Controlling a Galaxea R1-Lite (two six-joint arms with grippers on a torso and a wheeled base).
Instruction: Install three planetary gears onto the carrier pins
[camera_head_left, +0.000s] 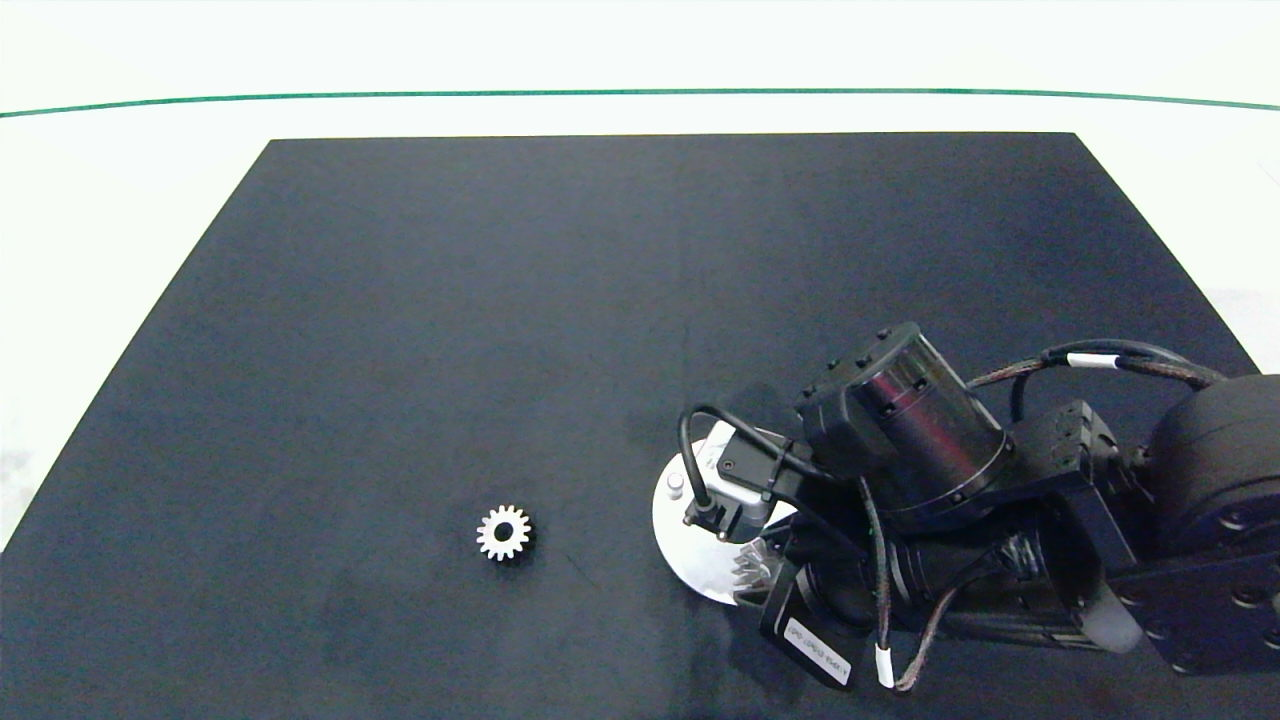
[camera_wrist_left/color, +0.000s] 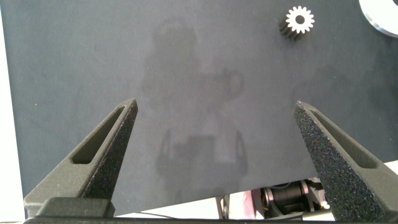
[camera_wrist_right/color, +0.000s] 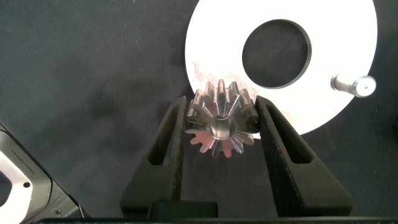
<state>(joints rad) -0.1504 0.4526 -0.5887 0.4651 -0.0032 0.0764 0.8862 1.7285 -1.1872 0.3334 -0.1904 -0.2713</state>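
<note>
My right gripper (camera_wrist_right/color: 222, 106) is shut on one silvery planetary gear (camera_wrist_right/color: 219, 124), held tilted over the rim of the white disc (camera_wrist_right/color: 211, 37). One carrier pin (camera_wrist_right/color: 354, 84) stands bare on the disc beyond its centre hole. In the head view the right gripper (camera_head_left: 755, 570) and its gear (camera_head_left: 750, 572) cover the disc's (camera_head_left: 680, 530) near right part, and one pin (camera_head_left: 675, 487) shows. A second gear (camera_head_left: 504, 533) lies flat on the mat left of the disc. My left gripper (camera_wrist_left/color: 216, 104) hangs open over bare mat, well short of that gear (camera_wrist_left/color: 299, 20).
A black mat (camera_head_left: 600, 300) covers the white table, whose bare top runs around the mat. The right arm's bulk (camera_head_left: 1000, 500) fills the near right corner. The left arm is outside the head view.
</note>
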